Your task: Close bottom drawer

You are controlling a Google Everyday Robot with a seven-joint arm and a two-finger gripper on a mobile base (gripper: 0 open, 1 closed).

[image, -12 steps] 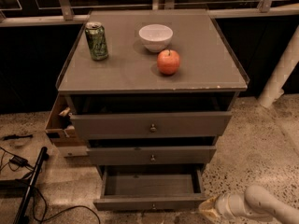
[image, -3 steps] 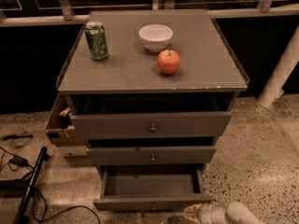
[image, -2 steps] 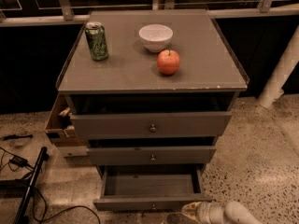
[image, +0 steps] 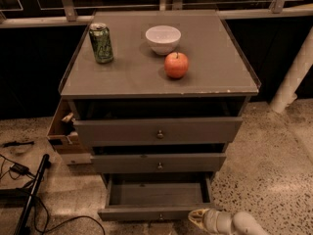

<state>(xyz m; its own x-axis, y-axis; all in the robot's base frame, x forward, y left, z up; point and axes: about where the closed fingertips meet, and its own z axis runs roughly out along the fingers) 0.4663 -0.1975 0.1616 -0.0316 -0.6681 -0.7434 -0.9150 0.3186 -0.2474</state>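
camera view | bottom drawer (image: 157, 199) grey, pulled open | hand (image: 196, 216) beside its front

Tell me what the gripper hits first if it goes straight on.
Probably the bottom drawer: the gripper, low right of it, points left toward the front's right end, though depth is unclear.
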